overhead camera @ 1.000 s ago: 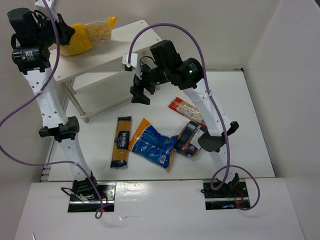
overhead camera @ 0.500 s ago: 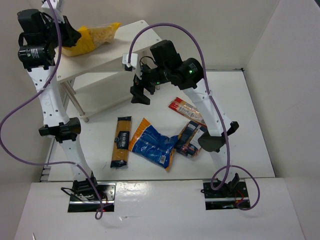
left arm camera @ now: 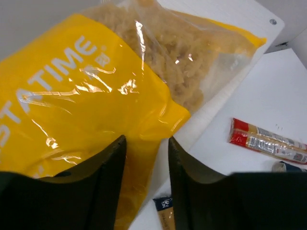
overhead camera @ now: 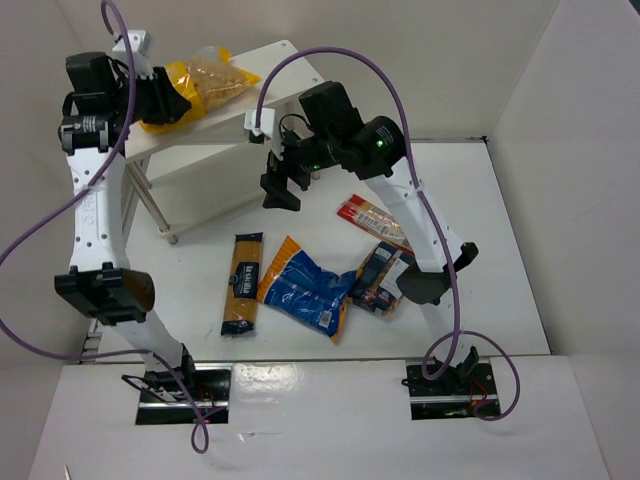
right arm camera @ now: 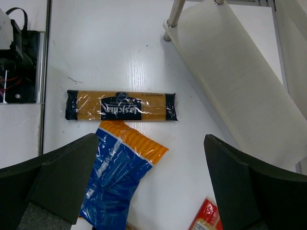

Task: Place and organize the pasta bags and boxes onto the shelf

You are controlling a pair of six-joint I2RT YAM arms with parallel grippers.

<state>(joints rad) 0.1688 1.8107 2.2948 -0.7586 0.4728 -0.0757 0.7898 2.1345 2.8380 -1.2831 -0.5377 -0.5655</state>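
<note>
1. Reaching over the shelf [overhead camera: 225,118] at the far left of the desk [overhead camera: 500,250], the left pincer [left arm camera: 146,143] sits low on the top board.
2. The yellow-and-clear bag [overhead camera: 215,78] of short pasta lies on that top board, and its yellow end runs right in between the left fingers [left arm camera: 108,182].
3. Those fingers stand narrowly apart around the plastic. I cannot tell whether they pinch it or only flank it.
4. Over to the right pincer [overhead camera: 283,192]: jaws spread wide, nothing between them, hanging in the air just off the shelf's near right corner.
5. Its wrist view looks straight down on the long spaghetti packet [right arm camera: 121,106], flat on the desk, with the blue crinkly bag [right arm camera: 115,179] just beside it.
6. Farther right on the desk lies the slim red-clear packet [overhead camera: 375,220], on its own.
7. The dark blue box [overhead camera: 378,277] rests just beside the blue bag's right end, partly tucked under the right arm's elbow.
</note>
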